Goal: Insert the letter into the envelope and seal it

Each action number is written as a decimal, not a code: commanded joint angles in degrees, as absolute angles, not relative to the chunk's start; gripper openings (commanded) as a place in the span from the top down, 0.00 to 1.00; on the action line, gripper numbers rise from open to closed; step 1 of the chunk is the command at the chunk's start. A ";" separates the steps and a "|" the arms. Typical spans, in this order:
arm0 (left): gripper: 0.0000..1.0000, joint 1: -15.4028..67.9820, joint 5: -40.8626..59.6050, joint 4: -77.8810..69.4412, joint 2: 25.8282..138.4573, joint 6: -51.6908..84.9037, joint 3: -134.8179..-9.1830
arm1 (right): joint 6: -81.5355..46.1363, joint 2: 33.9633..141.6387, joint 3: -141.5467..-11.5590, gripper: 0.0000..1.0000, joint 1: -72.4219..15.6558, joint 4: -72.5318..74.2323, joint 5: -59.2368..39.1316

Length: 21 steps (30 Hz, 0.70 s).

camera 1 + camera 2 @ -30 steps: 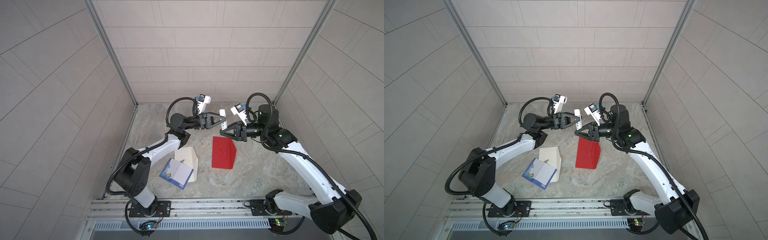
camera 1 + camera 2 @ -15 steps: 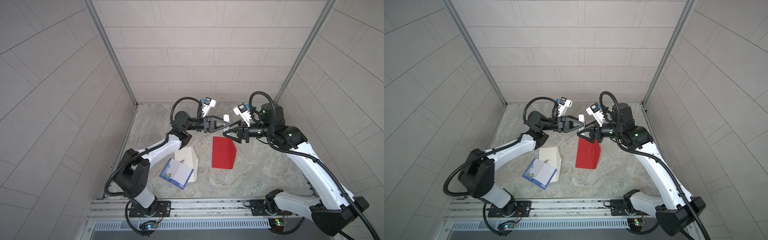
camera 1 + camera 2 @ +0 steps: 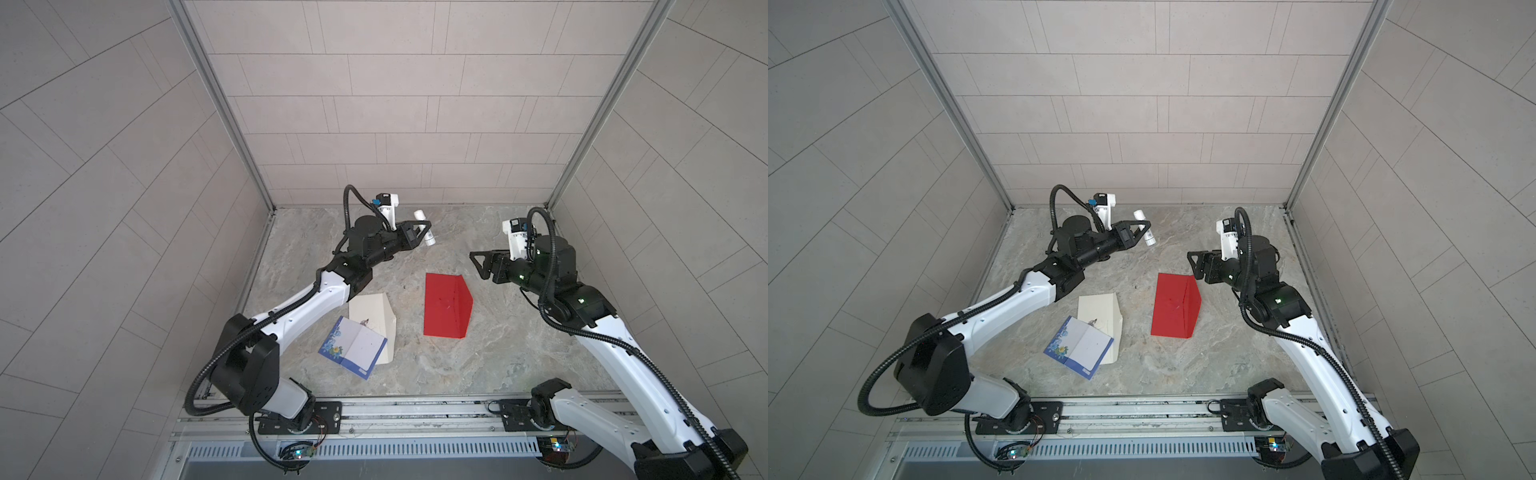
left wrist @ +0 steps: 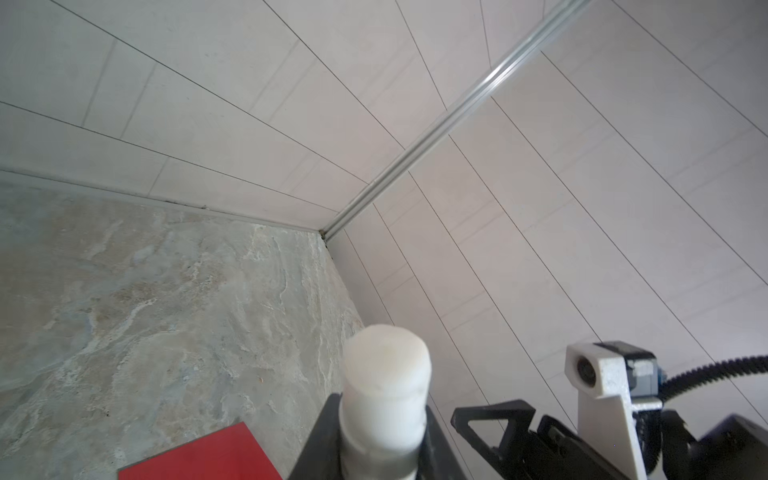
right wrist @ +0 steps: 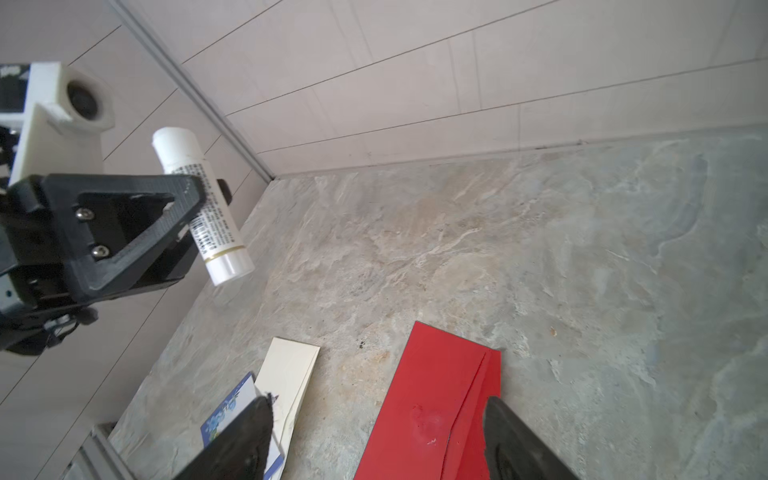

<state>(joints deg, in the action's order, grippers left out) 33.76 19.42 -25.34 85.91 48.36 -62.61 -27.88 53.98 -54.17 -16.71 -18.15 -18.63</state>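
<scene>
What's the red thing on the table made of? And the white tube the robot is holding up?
The red envelope looks like matte paper or thin card: it lies flat, with a sharp fold crease and a small dent. The white tube, probably a glue stick, looks like smooth, slightly glossy plastic, with a printed label and barcode.

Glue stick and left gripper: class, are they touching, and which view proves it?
Touching. In the right wrist view the left gripper has its jaws clamped on the glue stick.

The letter (image 3: 353, 349) hides 1 corner of the cream envelope (image 3: 372, 313); the left wrist view crops the red envelope (image 4: 199, 459).
</scene>
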 commanded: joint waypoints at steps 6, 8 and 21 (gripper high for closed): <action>1.00 34.27 9.86 -31.35 90.15 58.45 -61.78 | -42.69 52.82 -47.68 0.19 -16.59 -2.63 -13.82; 1.00 34.75 9.43 -30.66 90.33 58.58 -61.85 | -43.96 53.04 -47.38 0.19 -16.57 -1.32 -13.99; 1.00 38.58 7.32 -31.27 91.10 61.87 -62.39 | -52.22 58.02 -46.39 0.19 -16.88 9.22 -18.36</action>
